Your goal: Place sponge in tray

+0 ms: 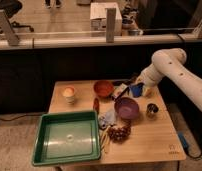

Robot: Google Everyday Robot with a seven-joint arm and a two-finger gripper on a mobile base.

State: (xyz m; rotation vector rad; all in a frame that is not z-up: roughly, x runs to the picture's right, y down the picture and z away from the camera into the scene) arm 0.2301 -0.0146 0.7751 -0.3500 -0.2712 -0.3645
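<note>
No text is legible; a small mark on the table corner is unreadable. The gripper is over the table's far right side.

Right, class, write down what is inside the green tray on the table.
Inside the green tray only its bare floor shows, and nothing covers any part of it. The tool is at the back right of the table, by the blue cup.

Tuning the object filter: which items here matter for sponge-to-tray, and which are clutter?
Job: green tray, front left; blue item, likely the sponge, at the gripper, back right of the table.
Clutter: red bowl, purple bowl, cup, can, grape-like bunch.
</note>
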